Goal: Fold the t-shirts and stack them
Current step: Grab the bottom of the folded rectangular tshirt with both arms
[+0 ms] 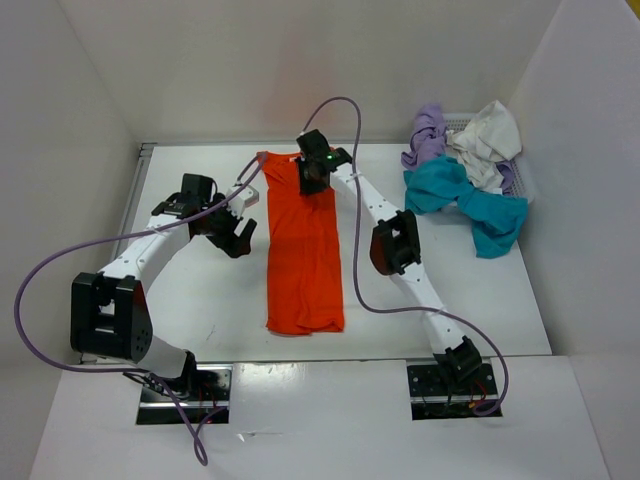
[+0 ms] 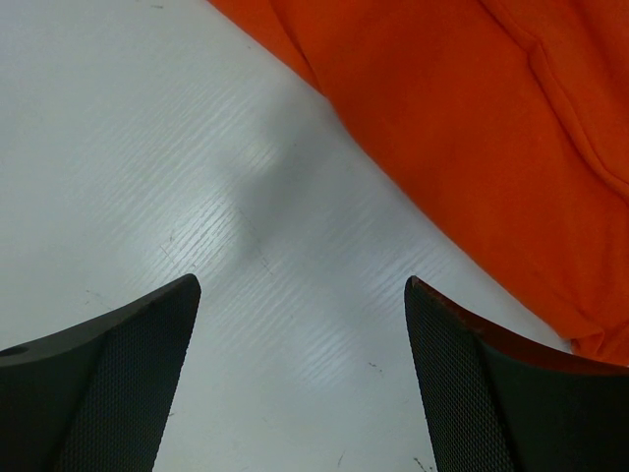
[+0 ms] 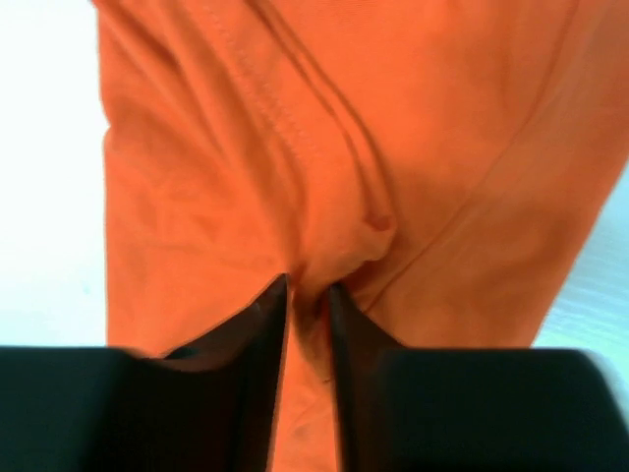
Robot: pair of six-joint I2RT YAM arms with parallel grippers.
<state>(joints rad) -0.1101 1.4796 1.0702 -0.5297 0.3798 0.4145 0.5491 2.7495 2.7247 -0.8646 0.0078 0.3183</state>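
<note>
An orange t-shirt (image 1: 303, 250) lies as a long narrow strip down the middle of the table. At its far end my right gripper (image 1: 312, 180) is down on the cloth. In the right wrist view its fingers (image 3: 309, 287) stand close together with a raised fold of the orange t-shirt (image 3: 246, 177) pinched between them. My left gripper (image 1: 240, 235) hangs open just left of the strip. In the left wrist view it (image 2: 302, 285) has bare table between its pads, with the orange t-shirt's (image 2: 491, 128) edge beyond. Teal-blue (image 1: 470, 200), lavender (image 1: 428, 135) and off-white (image 1: 485, 140) t-shirts lie heaped at the back right.
A white mesh basket (image 1: 512, 178) sits under the heap in the back right corner. White walls close in the table on the left, back and right. Purple cables loop over both arms.
</note>
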